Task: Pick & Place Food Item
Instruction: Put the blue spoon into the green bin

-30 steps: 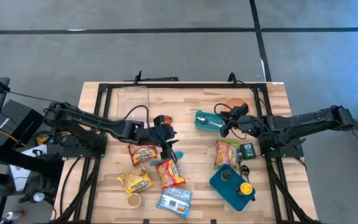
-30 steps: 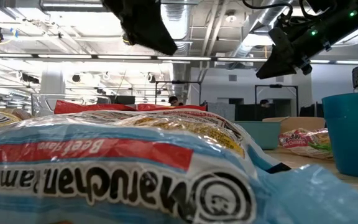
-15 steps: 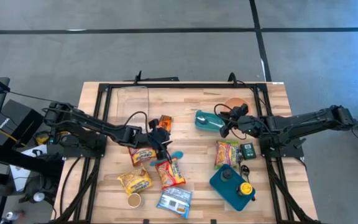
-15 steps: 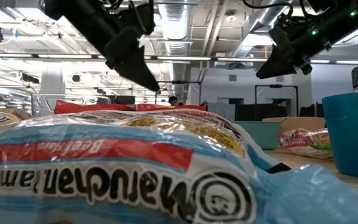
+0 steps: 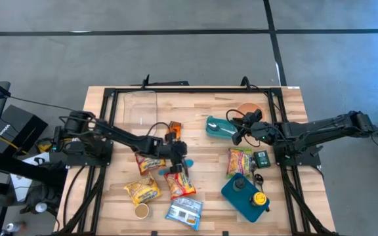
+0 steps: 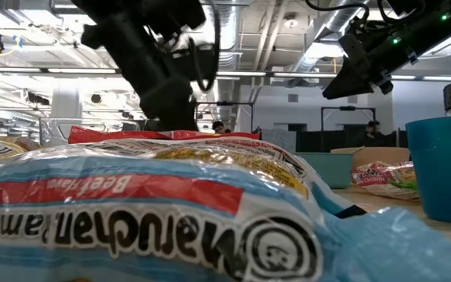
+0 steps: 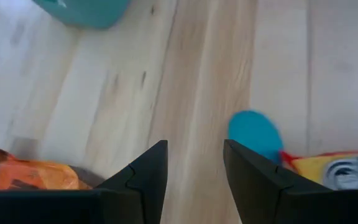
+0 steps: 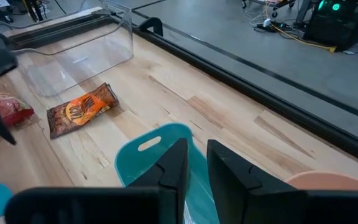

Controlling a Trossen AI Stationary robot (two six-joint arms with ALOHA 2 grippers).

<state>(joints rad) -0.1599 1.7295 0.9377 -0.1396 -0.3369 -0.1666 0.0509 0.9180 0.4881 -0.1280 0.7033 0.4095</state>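
Several food packets lie flat on the wooden table (image 5: pixel 202 98). A red-and-yellow packet (image 5: pixel 181 184) and a red ramen packet (image 5: pixel 151 162) are near the middle, and an orange packet (image 5: pixel 173 127) lies farther back. My left gripper (image 5: pixel 180 159) is open and low over bare wood between them. In its wrist view (image 7: pixel 194 167) a small blue round piece (image 7: pixel 253 134) and the red-and-yellow packet (image 7: pixel 340 171) lie beside one finger and the orange packet (image 7: pixel 30 174) beside the other. My right gripper (image 5: pixel 236 136) hovers slightly open over a teal bowl (image 8: pixel 160 155).
A clear plastic bin (image 5: pixel 140 105) stands at the far left and an orange plate (image 5: pixel 248 109) at the far right. A colourful packet (image 5: pixel 239 160), a teal container (image 5: pixel 245 195), a yellow packet (image 5: pixel 142 191), a blue packet (image 5: pixel 184 212) and a cup (image 5: pixel 141 210) fill the near half.
My left gripper has gone down and toward the table's near edge, from beside the orange packet to just above the wood by the red-and-yellow packet, and has turned on the way. The packets lie as before.
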